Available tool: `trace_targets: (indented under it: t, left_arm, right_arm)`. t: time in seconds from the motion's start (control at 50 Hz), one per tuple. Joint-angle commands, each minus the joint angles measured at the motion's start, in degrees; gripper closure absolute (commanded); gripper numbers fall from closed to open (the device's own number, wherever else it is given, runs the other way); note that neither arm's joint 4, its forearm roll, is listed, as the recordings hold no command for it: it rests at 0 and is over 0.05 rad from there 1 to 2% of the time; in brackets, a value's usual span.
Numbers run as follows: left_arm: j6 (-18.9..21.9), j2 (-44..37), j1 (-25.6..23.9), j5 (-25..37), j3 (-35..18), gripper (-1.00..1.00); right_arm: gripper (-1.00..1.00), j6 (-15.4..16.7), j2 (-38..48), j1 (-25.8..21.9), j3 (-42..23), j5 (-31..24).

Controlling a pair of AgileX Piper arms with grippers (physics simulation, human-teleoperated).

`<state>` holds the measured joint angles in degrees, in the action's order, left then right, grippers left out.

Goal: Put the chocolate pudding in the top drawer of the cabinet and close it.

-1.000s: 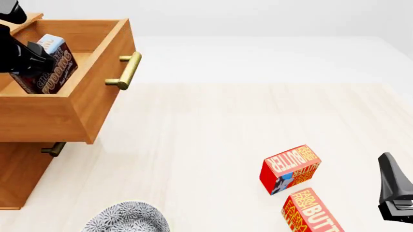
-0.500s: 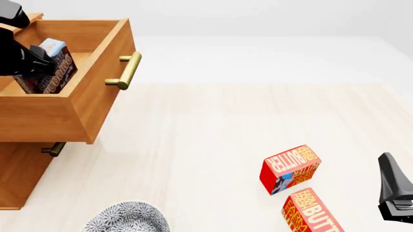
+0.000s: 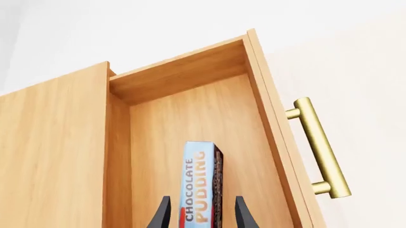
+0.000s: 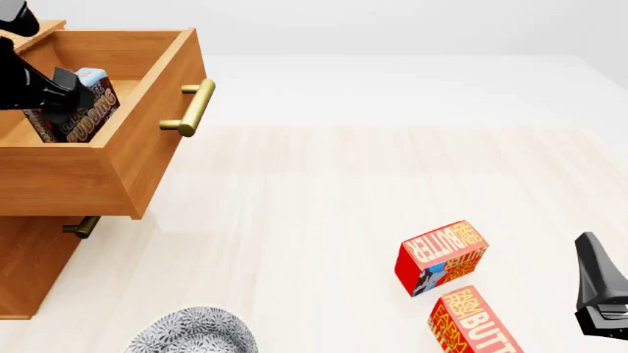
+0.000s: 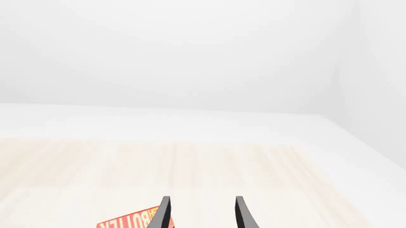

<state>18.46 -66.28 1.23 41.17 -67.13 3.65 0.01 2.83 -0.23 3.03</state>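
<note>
The cabinet (image 4: 29, 265) stands at the left with its top drawer (image 4: 147, 147) pulled open, brass handle (image 4: 191, 107) facing right. The chocolate pudding (image 4: 87, 112) sits low inside the drawer, tilted, partly hidden by the drawer's wall. My left gripper (image 4: 69, 92) hangs over it. In the left wrist view the chocolate pudding (image 3: 199, 183) stands between the fingers (image 3: 162, 213) with a small gap on each side, so my left gripper (image 3: 201, 202) is open. My right gripper (image 4: 589, 244) rests open near the table's front right, nothing between its fingers (image 5: 242, 211).
Two red-and-yellow butter boxes (image 4: 442, 257) (image 4: 473, 320) lie front right, close to my right gripper; one butter box (image 5: 130, 222) shows in the right wrist view. A patterned plate (image 4: 191, 332) sits at the front edge. The lower drawer's handle (image 4: 81, 226) pokes out under the open drawer.
The chocolate pudding has sunk lower into the top drawer and shows less above its wall. My left gripper shifted slightly right above it. The right arm stayed still.
</note>
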Motion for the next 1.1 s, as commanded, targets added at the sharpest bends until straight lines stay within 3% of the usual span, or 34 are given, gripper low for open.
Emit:
trace_targets:
  t: [0.02,0.34,0.64,0.7,1.1]
  left_arm:
    - [0.11,2.98,-1.91,1.54,-1.05,-1.00]
    - [-1.32,4.95,-3.71,2.96,-2.29,-1.00]
    - [-4.40,9.13,-8.52,9.62,-6.71,-1.00]
    - [-1.96,10.70,-8.04,9.91,-6.00,-1.00]
    - [-8.19,10.72,-16.23,14.13,-7.70,-1.00]
  right_arm:
    - [-1.00,-0.75,0.00,-0.50,0.05,-0.58]
    - [-1.00,-0.75,0.00,-0.51,0.05,-0.57]
    - [-1.00,-0.74,0.00,-0.49,0.05,-0.57]
    - [-1.00,-0.73,0.00,-0.49,0.05,-0.56]
    - [-1.00,-0.75,0.00,-0.49,0.05,-0.58]
